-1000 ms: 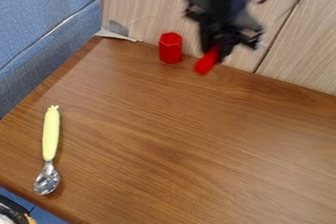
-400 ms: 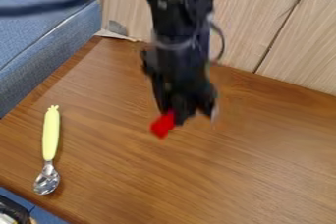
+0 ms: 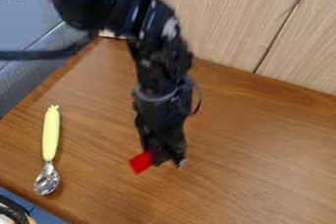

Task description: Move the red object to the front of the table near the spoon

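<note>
The black arm (image 3: 160, 75) had just swung down from the back wall (image 3: 226, 21), bringing the red object (image 3: 140, 162) forward over the desk (image 3: 256, 139) to the right of the spoon (image 3: 50, 134). The jaws looked clamped on it, for it had travelled along with them, poking out at their tip on the spoon's side. That put most of the carrying behind it, I judged, with a little more shift towards the spoon and the release left. Whether it touched the wood I couldn't tell. I counted one spoon, one arm and, at the jaws, one red object.
</note>
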`<state>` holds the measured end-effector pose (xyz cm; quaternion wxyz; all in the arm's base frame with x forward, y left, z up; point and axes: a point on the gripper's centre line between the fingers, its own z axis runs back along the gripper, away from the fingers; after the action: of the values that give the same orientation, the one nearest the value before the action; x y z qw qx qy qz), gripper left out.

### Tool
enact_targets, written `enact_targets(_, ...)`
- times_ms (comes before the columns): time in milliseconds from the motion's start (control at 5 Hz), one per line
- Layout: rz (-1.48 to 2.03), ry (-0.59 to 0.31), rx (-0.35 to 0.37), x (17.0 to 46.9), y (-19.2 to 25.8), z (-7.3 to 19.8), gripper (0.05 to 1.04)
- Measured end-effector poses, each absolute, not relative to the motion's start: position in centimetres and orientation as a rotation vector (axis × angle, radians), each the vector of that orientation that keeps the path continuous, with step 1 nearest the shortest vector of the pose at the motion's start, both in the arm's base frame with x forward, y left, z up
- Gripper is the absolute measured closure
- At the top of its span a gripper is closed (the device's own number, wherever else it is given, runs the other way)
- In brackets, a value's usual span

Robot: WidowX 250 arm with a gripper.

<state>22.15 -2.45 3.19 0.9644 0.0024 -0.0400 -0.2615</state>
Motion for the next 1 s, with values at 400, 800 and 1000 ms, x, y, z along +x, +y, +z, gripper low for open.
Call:
enact_targets(400,-0.613,-0.013,-0.012,20.0,-1.4,0.7,0.809)
enact_targets(800,-0.656,0.029,0.007,19.4,-1.2,-1.3,0.809)
enact_targets(1000,-0.658,0.047,0.015,19.3,-1.2,-1.4,0.748)
